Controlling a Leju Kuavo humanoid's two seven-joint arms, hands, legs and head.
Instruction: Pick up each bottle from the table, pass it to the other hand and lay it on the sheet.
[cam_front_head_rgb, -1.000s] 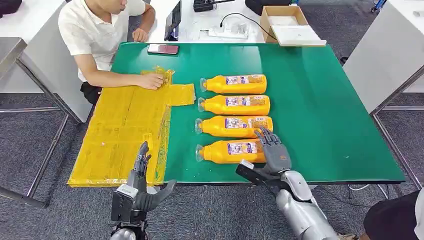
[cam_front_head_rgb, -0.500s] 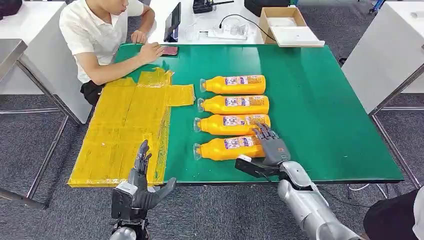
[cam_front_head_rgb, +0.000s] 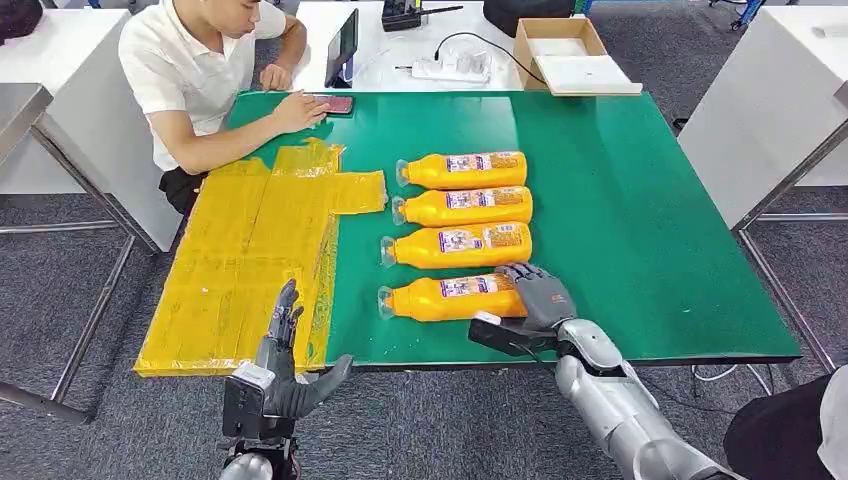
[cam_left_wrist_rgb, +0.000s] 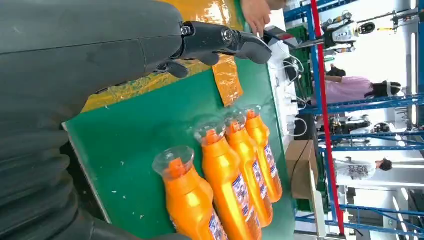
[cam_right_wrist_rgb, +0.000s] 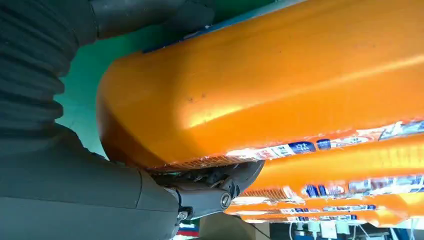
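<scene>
Four orange bottles lie side by side on the green table (cam_front_head_rgb: 640, 230), caps toward the yellow sheet (cam_front_head_rgb: 240, 260). My right hand (cam_front_head_rgb: 540, 295) grips the base end of the nearest bottle (cam_front_head_rgb: 450, 297), which still lies on the table. In the right wrist view the nearest bottle (cam_right_wrist_rgb: 270, 85) looms large, with one of my fingers (cam_right_wrist_rgb: 210, 192) curled between it and its neighbour. My left hand (cam_front_head_rgb: 285, 365) hovers open above the table's front edge, by the sheet's near corner. The left wrist view shows its fingers (cam_left_wrist_rgb: 220, 40) spread, and the nearest bottle (cam_left_wrist_rgb: 192, 200) beyond them.
The other bottles (cam_front_head_rgb: 455, 245) (cam_front_head_rgb: 462, 206) (cam_front_head_rgb: 462, 170) lie close behind the held one. A person (cam_front_head_rgb: 200, 70) sits at the far left corner with a hand on a phone (cam_front_head_rgb: 335, 103). A cardboard box (cam_front_head_rgb: 560, 45) stands behind the table.
My right hand's fingers, spread over the bottle's base before, have curled around it. The person's hand left the sheet and went to the phone. My left hand has not moved.
</scene>
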